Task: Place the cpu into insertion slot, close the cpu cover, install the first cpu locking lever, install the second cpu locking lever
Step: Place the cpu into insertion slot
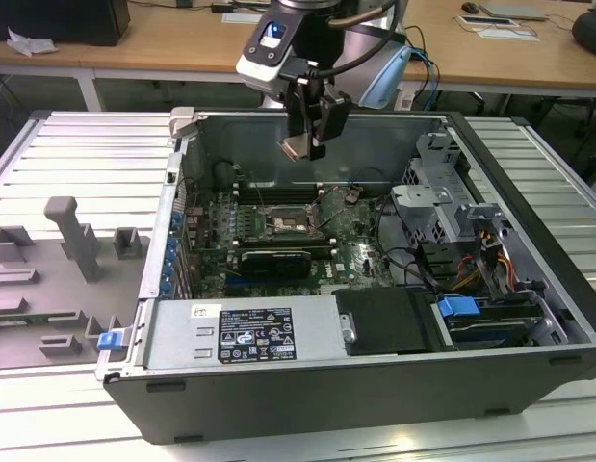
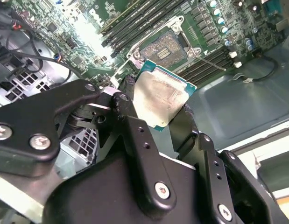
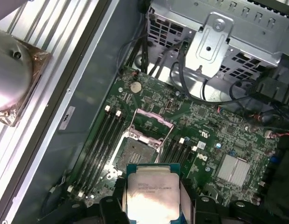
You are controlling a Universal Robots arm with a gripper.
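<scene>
Hanging over the dark grey open computer case (image 1: 529, 318), which lay on its side on the ribbed metal table (image 1: 76, 154), the black gripper (image 1: 305, 144) carried the small flat square cpu with a pale silvery-grey metal top (image 1: 296, 146). In both wrist views the jaws were pinching the cpu (image 2: 160, 95) by two opposite edges, with its metal top facing the cameras and a thin green border showing around it. The chip was in the air, well apart from the green circuit board (image 1: 360, 252) on the case floor.

The square insertion slot with a dark centre and metal rim (image 3: 135, 151) lay uncovered on that board, flanked on both sides by long narrow black memory slots (image 3: 100, 140). In the first wrist view the thin square silver cpu cover (image 3: 154, 120) stood tilted up from the far edge of the slot, its large window open. A thin wire lever (image 2: 214, 63) seemed to stick out beside the slot, though it was hard to follow. In the exterior view the cpu hung above the slot (image 1: 286, 223), near the case's back wall.
</scene>
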